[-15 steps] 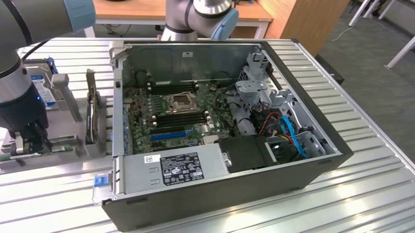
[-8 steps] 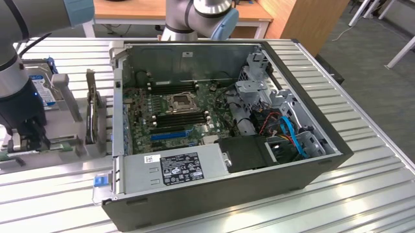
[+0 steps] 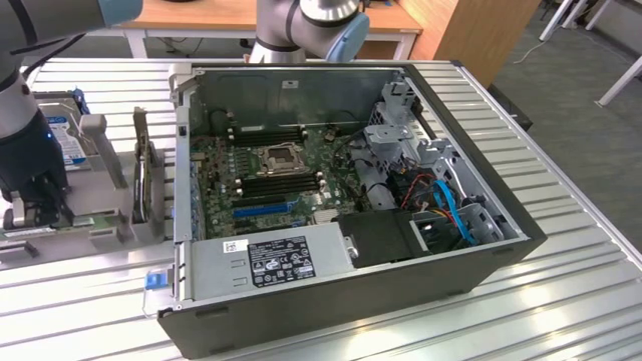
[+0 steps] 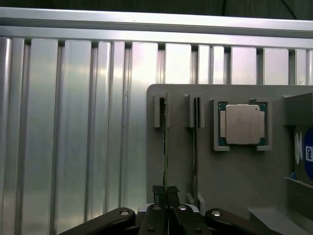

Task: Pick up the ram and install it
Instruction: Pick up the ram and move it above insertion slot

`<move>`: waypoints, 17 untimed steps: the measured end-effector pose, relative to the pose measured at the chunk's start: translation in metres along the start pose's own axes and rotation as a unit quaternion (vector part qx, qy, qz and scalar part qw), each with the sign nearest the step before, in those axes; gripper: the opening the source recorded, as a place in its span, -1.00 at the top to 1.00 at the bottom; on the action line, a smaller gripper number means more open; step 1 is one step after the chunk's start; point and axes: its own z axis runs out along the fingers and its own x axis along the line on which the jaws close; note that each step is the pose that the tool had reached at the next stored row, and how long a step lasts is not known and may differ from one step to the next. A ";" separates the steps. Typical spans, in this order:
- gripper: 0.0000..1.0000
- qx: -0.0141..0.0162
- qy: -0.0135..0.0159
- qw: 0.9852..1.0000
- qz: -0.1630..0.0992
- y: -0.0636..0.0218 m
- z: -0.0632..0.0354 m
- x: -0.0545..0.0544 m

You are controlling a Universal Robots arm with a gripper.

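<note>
Your pincer (image 4: 166, 196) is pressed together on the ram (image 4: 165, 142), pinching the thin green stick by its upper edge. The ram stands on edge in a narrow slot of the grey holder (image 4: 234, 186), so it is gripped but not lifted out. Just beside it, in the neighbouring slot of the same holder, you can see a second stick (image 4: 195, 142), also standing on edge and apart from the fingers. Further along the holder, the square silver processor (image 4: 242, 124) lies flat in its own recess, and past that the hard drive (image 4: 307, 152) with its blue-and-white label sits at the holder's far end. The holder rests on the ribbed metal tabletop (image 4: 73, 137), near the edge on the exterior view's left. In the exterior view your arm (image 3: 20, 98) reaches down over it, with the pincer (image 3: 40, 214) low among the holder's parts and the hard drive (image 3: 65, 139) propped just behind. The open computer case (image 3: 301, 316) lies on its side in the middle of the tabletop (image 3: 561, 301), well apart from the pincer. Its motherboard (image 3: 216, 203) faces up, with dark memory slots (image 3: 284, 184) beside the processor socket (image 3: 278, 158).
</note>
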 end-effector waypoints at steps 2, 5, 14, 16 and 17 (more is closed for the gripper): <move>0.76 0.000 0.000 1.000 0.000 0.0002 -0.0042 0.000; 0.76 0.000 0.000 1.000 0.000 0.0005 -0.0108 0.000; 0.76 0.000 0.000 1.000 0.000 0.0013 -0.0306 0.000; 0.76 0.000 0.000 1.000 0.000 0.0015 -0.0351 0.000; 0.76 0.000 0.000 1.000 0.000 0.0016 -0.0374 -0.001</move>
